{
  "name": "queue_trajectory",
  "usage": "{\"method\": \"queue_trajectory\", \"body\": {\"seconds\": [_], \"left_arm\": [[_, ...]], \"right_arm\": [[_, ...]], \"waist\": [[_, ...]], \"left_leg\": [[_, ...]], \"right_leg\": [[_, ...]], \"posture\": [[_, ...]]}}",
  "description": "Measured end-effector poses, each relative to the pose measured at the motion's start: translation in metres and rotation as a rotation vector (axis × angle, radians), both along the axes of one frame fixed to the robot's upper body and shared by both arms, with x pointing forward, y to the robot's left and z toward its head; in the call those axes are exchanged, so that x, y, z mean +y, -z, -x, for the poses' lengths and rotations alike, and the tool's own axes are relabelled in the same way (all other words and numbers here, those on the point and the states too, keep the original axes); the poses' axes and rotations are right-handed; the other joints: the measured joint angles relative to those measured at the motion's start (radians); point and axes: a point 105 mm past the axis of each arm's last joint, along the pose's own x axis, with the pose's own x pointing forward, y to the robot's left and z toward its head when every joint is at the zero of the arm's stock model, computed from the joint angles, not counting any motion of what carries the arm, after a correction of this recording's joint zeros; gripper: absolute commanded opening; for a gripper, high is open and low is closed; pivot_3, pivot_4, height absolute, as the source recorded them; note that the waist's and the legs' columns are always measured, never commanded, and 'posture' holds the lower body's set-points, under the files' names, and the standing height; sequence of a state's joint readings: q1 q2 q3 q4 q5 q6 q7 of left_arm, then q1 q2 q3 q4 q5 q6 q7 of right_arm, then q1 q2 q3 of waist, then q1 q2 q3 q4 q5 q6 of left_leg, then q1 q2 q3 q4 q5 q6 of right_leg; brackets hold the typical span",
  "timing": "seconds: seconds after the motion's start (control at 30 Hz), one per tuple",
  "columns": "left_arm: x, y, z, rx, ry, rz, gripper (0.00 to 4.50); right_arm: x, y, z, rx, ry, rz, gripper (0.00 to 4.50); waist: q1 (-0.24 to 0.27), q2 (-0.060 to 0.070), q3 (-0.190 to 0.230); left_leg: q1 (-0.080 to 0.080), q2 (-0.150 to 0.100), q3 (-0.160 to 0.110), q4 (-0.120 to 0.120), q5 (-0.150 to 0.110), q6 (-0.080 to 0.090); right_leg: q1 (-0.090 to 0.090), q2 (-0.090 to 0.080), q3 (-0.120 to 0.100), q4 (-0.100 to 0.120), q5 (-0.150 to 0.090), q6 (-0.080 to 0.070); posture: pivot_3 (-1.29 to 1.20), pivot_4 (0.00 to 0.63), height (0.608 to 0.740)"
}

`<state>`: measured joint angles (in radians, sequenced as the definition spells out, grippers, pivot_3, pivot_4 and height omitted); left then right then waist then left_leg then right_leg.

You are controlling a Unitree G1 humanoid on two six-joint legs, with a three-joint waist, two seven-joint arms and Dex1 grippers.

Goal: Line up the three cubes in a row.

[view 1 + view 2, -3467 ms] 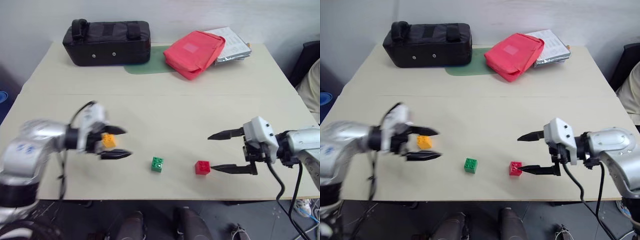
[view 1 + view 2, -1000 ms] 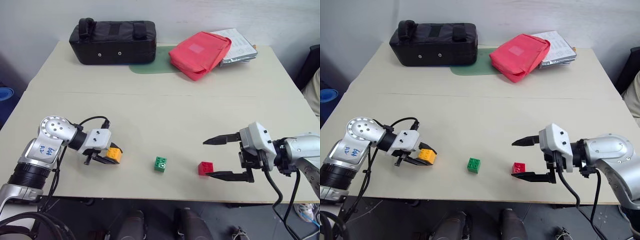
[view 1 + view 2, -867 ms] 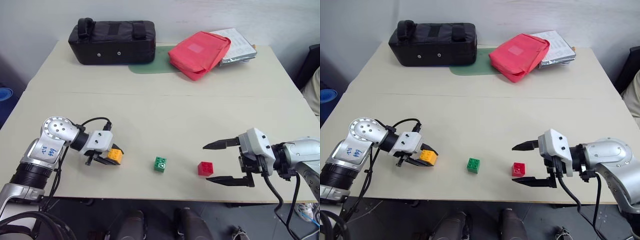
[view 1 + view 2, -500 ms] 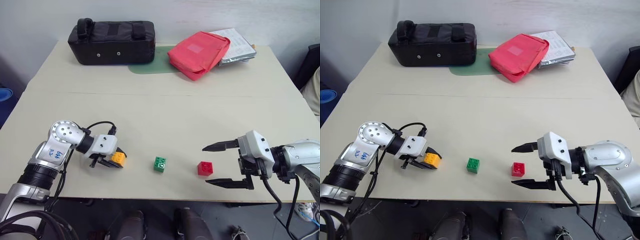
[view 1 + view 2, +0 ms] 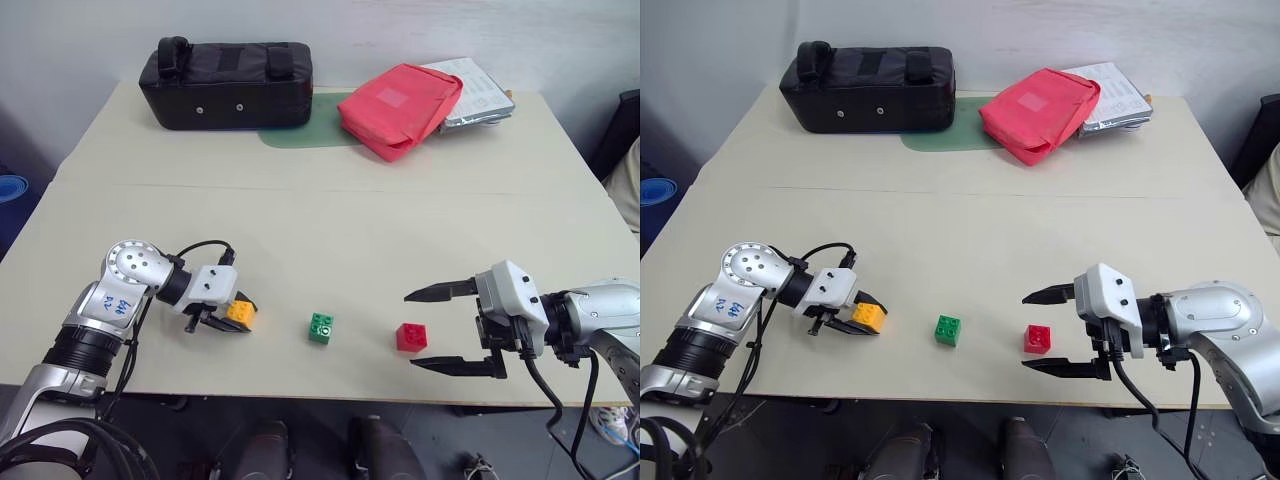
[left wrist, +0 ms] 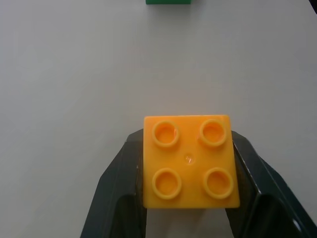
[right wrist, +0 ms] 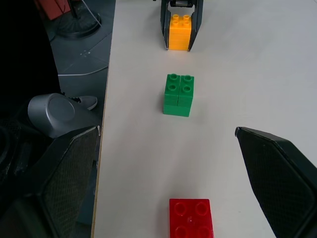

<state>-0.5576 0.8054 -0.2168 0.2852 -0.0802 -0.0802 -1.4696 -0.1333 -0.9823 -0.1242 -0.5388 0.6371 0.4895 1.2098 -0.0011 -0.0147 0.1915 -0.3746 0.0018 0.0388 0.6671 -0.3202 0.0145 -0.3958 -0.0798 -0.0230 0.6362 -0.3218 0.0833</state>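
Three cubes stand in a rough line along the near part of the table. The orange-yellow cube rests on the tabletop between the black fingers of my left gripper, which press its two sides in the left wrist view. To its right sits the green cube, free. Further right is the red cube, just at the tips of my right gripper. That gripper is wide open, one finger on each side of the red cube, touching nothing.
A black bag lies at the far left of the table. A red pouch lies at the far middle on a green mat, with papers behind it. The table's near edge runs close below the cubes.
My left gripper has carried the orange-yellow cube a little to the right, toward the green cube, and down onto the table. The right gripper has stayed open and moved a little toward the near edge.
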Motion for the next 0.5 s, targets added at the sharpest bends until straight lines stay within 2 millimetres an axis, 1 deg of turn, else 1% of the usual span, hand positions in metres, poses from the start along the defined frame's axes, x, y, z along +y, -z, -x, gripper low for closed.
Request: {"method": "queue_trajectory", "body": {"seconds": [0.17, 0.2, 0.23, 0.33, 0.4, 0.5], "left_arm": [[0.001, 0.003, 0.005, 0.035, -0.008, 0.031, 4.05], [0.002, 0.003, 0.006, 0.039, -0.013, 0.035, 4.33], [0.003, 0.002, 0.007, 0.043, -0.02, 0.037, 4.49], [0.018, -0.005, 0.014, 0.058, -0.072, 0.05, 4.49], [0.032, -0.016, 0.023, 0.066, -0.114, 0.066, 4.49], [0.06, -0.04, 0.036, 0.051, -0.224, 0.106, 4.49]], "right_arm": [[-0.003, 0.006, 0.002, 0.02, 0.008, 0.015, 4.5], [-0.004, 0.007, 0.002, 0.02, 0.011, 0.019, 4.5], [-0.005, 0.008, 0.002, 0.019, 0.018, 0.023, 4.5], [-0.02, 0.009, 0.002, 0.026, 0.074, 0.034, 4.5], [-0.035, 0.01, 0.003, 0.04, 0.126, 0.041, 4.5], [-0.063, 0.009, 0.008, 0.05, 0.207, 0.047, 4.5]], "waist": [[0.0, 0.0, 0.0], [0.0, 0.0, 0.0], [0.0, 0.0, 0.0], [-0.002, 0.0, 0.0], [-0.005, 0.0, 0.0], [-0.004, 0.0, 0.0]], "left_leg": [[0.0, 0.0, 0.0, 0.0, 0.0, 0.0], [0.0, 0.0, 0.0, 0.0, 0.0, 0.0], [0.0, 0.0, 0.0, 0.0, 0.0, 0.0], [0.0, 0.001, 0.0, -0.001, 0.0, 0.0], [0.0, 0.001, 0.0, -0.002, 0.0, 0.0], [0.001, 0.001, 0.0, -0.002, 0.0, 0.0]], "right_leg": [[0.0, 0.0, 0.0, 0.0, 0.0, 0.0], [0.0, 0.0, 0.0, 0.0, 0.0, 0.0], [0.0, 0.0, 0.0, 0.0, 0.0, 0.0], [0.0, 0.0, 0.0, 0.0, 0.0, 0.0], [0.0, 0.0, 0.0, 0.001, 0.0, 0.0], [0.001, 0.0, 0.0, -0.001, 0.0, 0.0]], "posture": [[0.0, 0.15, 0.74], [0.0, 0.15, 0.74], [0.0, 0.15, 0.74], [0.0, 0.15, 0.74], [0.0, 0.15, 0.74], [0.0, 0.15, 0.74]]}}
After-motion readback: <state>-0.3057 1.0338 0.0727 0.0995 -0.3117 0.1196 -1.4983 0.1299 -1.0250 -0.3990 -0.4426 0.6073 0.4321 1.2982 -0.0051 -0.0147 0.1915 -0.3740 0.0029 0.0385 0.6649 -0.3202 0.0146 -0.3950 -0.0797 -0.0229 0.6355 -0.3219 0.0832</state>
